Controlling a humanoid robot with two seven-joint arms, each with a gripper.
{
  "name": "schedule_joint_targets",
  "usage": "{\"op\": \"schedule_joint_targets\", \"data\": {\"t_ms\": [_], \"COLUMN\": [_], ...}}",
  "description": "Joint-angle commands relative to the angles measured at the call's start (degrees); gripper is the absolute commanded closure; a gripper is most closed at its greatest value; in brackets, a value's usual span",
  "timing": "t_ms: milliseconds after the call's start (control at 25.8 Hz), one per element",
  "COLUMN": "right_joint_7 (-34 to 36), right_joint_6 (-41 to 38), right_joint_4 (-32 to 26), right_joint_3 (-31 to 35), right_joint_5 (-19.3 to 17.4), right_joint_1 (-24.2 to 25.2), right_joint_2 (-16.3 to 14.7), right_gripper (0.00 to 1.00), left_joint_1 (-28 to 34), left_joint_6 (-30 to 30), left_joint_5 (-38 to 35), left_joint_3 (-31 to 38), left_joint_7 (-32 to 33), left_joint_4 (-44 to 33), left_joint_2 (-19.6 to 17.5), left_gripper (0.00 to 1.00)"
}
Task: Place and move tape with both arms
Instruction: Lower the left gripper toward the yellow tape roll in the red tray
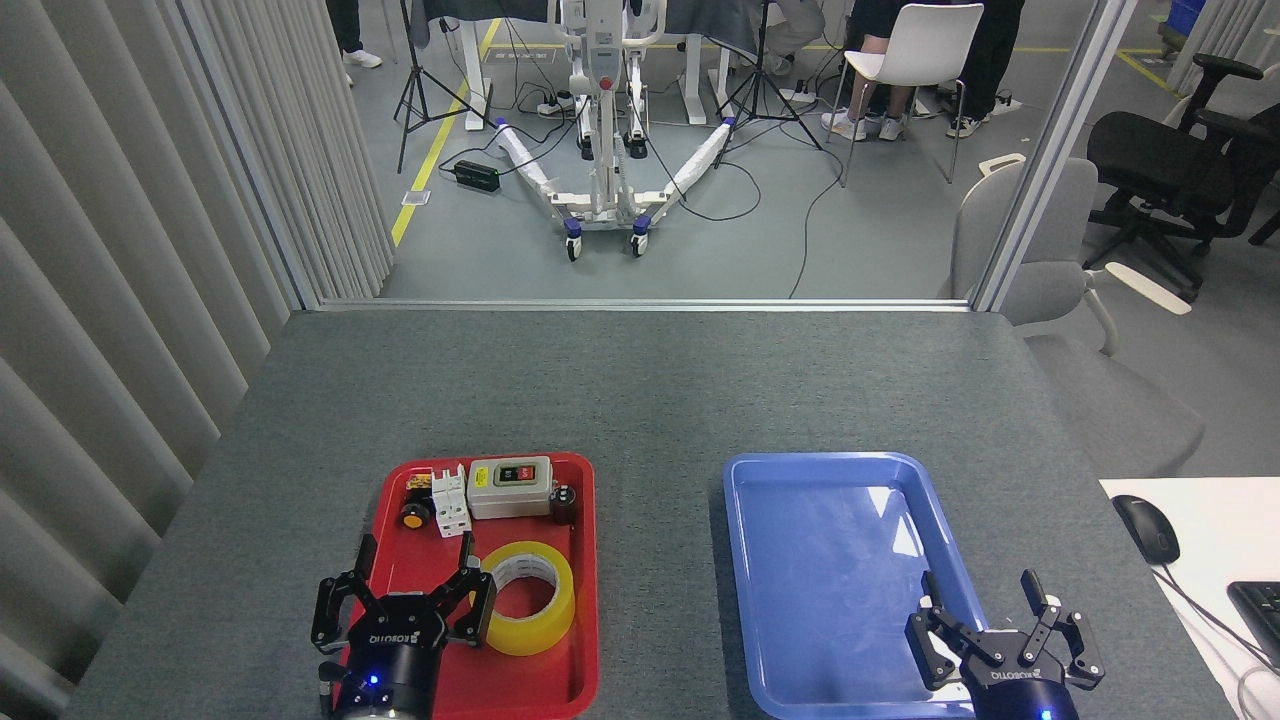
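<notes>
Tape (527,597) lies flat in the near part of a red tray (585,560) on the grey surface (640,390), behind it a switch box (510,488) and small parts. Left tool (402,585) hangs fingers spread, released, 1 finger just beside the roll. Right tool (1003,622), also spread and empty, hangs over the near right corner of a blue tray (745,560).
</notes>
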State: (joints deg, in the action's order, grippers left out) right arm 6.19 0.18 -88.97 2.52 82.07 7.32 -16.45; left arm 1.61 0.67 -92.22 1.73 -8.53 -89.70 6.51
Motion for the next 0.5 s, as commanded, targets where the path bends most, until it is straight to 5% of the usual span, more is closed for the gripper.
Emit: {"op": "schedule_joint_targets", "data": {"t_ms": [0,464], "right_joint_7": [0.05,0.05], "right_joint_6": [-0.27,-0.36], "right_joint_4": [0.29,0.73], "right_joint_3": [0.03,-0.23], "right_joint_5": [-0.07,0.02], "right_joint_1": [-0.28,1.83], "right_joint_2": [0.02,0.37], "right_gripper": [0.01,0.00], "left_joint_1": [0.15,0.85], "left_joint_6": [0.03,-0.23], "left_joint_5": [-0.06,-0.06], "left_joint_3": [-0.06,-1.73], "left_joint_7": [0.01,-0.78], "left_joint_4": [-0.03,-0.30], "left_joint_2": [-0.09,-0.27], "left_gripper": [0.00,0.00]}}
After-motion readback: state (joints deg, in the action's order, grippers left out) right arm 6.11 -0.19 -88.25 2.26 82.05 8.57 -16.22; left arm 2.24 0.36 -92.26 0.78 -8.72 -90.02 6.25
